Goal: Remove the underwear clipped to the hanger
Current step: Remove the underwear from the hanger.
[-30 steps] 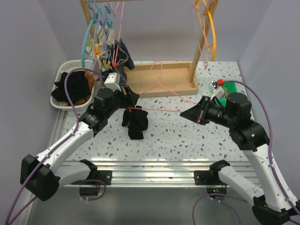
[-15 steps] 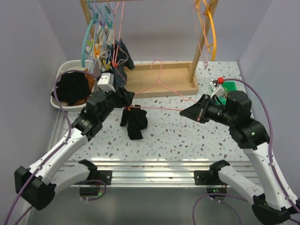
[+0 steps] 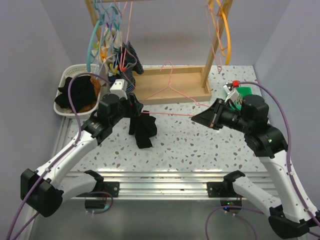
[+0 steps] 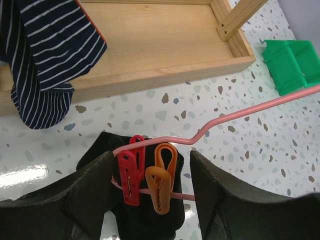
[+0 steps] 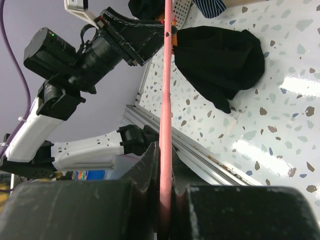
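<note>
Between the two grippers, from above, the pink hanger [image 3: 170,114] is held roughly level over the table. The right gripper [image 3: 198,118] pinches one end of its wire, which I judge is meant to steady the bar while the other arm works. The left gripper [image 3: 136,108] sits at the opposite end, with the black underwear [image 3: 143,131] hanging bunched just below it and apparently brushing the tabletop. Behind and to its left, a white basket [image 3: 64,79] holds dark and orange cloth and looks like the place for freed garments.

Seen from the left wrist, the jaws stand apart with one finger on each side of a red clip [image 4: 131,171] and an orange clip [image 4: 161,181]. Neither finger seems to touch them. Both clips pin the underwear to the wire directly ahead of the gripper, so this stance reads as lining up to squeeze a clip open.

From the right wrist, the fingers are clamped tight on the wire, which runs straight away to the left gripper. The underwear droops beside the wire at that far end.
</note>
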Action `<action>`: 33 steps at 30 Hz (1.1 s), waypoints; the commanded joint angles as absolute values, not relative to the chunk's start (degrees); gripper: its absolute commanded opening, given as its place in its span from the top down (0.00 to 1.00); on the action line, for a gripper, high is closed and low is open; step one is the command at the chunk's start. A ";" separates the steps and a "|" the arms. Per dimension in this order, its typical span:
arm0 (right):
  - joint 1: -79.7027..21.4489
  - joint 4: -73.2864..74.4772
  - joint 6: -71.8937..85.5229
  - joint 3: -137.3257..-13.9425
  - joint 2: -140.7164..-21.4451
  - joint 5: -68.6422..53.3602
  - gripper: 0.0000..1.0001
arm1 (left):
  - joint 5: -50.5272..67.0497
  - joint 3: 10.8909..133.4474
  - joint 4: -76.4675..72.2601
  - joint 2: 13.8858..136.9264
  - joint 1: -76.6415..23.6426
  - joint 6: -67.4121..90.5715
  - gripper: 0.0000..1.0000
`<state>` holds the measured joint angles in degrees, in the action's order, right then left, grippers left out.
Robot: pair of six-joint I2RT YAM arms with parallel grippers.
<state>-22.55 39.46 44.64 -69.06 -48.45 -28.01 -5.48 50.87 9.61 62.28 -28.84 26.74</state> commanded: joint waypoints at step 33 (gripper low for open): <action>-22.67 37.62 61.08 -66.01 -47.55 -19.60 1.00 | 14.95 61.17 -3.08 66.88 -28.30 32.61 0.66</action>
